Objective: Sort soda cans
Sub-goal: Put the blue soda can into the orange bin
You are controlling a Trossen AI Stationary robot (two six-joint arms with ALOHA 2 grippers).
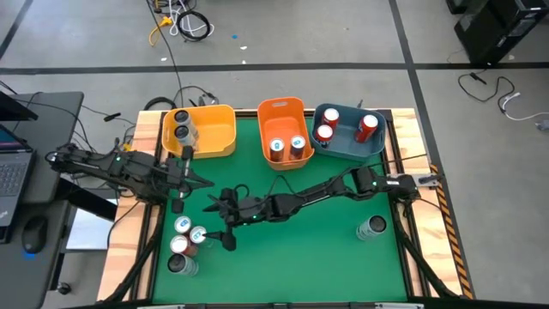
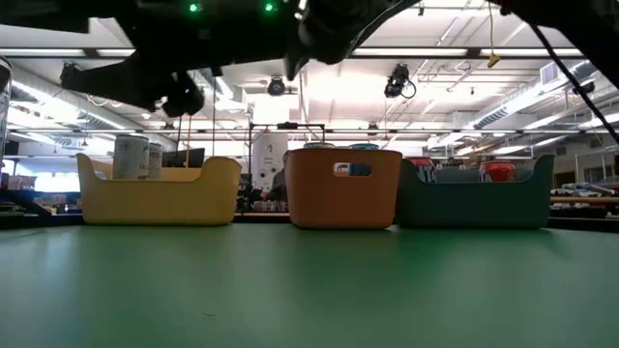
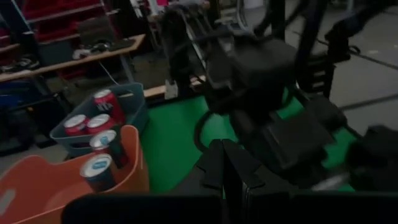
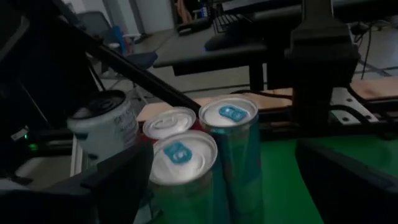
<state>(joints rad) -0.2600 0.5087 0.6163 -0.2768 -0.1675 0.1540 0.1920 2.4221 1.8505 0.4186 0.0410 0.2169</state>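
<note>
Near the front left of the green felt table top (image 1: 317,249), a bunch of four small metal soda cans (image 1: 185,243) w/ silver or black tops is standing close together; two w/ blue tabs are touching side by side, a red one and a grey-white one are right by them. The right gripper (image 1: 228,223) is reaching across the table and hanging just beside this bunch, its two dark fingers (image 4: 118,177) spread wide w/ nothing between them. One more dark grey can (image 1: 371,227) is standing alone on the right side, well apart from the rest. The left gripper (image 1: 203,181) is hovering over the left-middle of the table, fingers pressed tight together and empty. Farther back, three plastic bins are sitting in a row. The yellow rectangular bin (image 1: 212,133) on the left is holding two grey cans (image 1: 181,125). The orange bin (image 1: 281,127) in the middle is holding two blue-tab cans (image 1: 287,147). The dark blue bin (image 1: 347,146) on the right is holding three red cans (image 1: 346,124).
</note>
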